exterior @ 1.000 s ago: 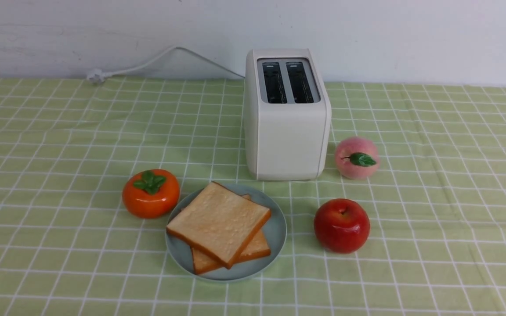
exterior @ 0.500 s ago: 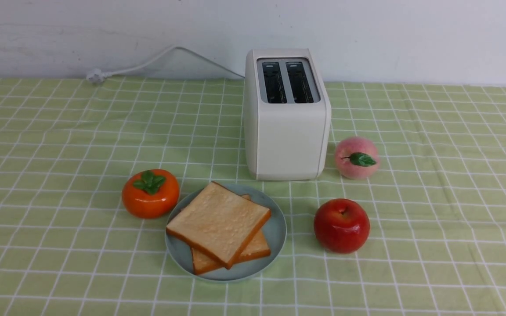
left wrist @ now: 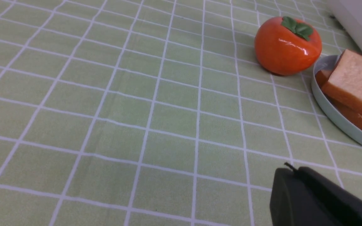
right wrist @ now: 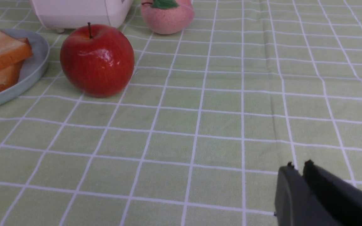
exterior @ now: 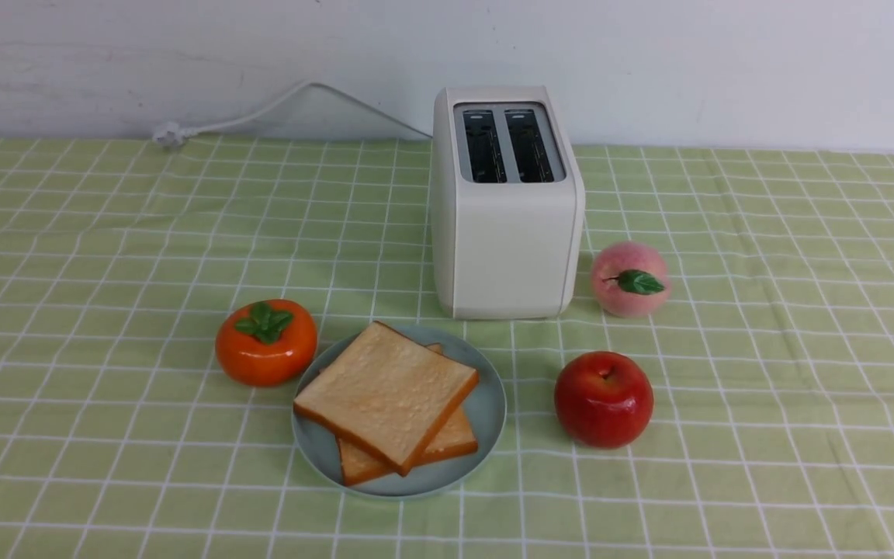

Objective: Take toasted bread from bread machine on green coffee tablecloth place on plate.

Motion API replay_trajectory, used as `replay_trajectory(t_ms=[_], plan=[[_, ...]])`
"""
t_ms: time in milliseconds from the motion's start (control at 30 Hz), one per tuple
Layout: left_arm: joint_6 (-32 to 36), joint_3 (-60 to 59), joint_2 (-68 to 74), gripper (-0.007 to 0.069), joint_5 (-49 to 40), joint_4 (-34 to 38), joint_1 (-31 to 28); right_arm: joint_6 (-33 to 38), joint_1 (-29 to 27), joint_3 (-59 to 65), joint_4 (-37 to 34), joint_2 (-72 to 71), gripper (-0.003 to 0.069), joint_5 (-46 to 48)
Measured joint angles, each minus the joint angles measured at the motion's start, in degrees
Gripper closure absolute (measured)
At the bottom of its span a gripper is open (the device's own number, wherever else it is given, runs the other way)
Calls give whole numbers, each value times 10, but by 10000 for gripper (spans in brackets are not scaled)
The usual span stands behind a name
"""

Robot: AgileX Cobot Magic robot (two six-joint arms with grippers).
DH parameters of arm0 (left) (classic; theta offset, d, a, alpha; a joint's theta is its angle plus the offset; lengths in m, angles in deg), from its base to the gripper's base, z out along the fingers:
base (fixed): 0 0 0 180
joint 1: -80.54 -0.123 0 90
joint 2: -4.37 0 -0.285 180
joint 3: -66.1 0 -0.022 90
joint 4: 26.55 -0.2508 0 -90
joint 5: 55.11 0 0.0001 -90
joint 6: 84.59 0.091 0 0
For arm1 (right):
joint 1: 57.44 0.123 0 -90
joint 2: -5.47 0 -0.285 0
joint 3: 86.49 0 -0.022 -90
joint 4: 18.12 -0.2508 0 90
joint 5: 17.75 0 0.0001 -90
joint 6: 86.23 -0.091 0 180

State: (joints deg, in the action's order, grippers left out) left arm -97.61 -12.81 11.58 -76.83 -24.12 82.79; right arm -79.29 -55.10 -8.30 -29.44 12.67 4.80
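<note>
Two slices of toasted bread lie stacked on the pale blue-green plate (exterior: 487, 404), the top slice (exterior: 385, 392) crossing the lower one (exterior: 453, 444). Behind it, the white bread machine (exterior: 505, 233) stands on the green coffee tablecloth (exterior: 105, 272), both dark slots empty. Neither arm shows in the front view. My left gripper (left wrist: 294, 169) hangs shut over bare cloth, apart from the plate (left wrist: 328, 106) and bread (left wrist: 355, 84). My right gripper (right wrist: 298, 166) is shut too, only a thin slit at its tips, nothing in it, well away from the plate (right wrist: 33, 66).
An orange persimmon (exterior: 266, 341) sits left of the plate, a red apple (exterior: 604, 398) to its right, and a pink peach (exterior: 630, 278) beside the toaster. The toaster's white cord (exterior: 261, 112) runs along the back wall.
</note>
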Motion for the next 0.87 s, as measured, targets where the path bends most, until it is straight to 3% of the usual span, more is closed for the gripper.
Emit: replay_trajectory(t_ms=[867], plan=[[-1, 0, 0, 617, 0, 0, 0, 0, 0, 0, 0, 0, 571, 0]])
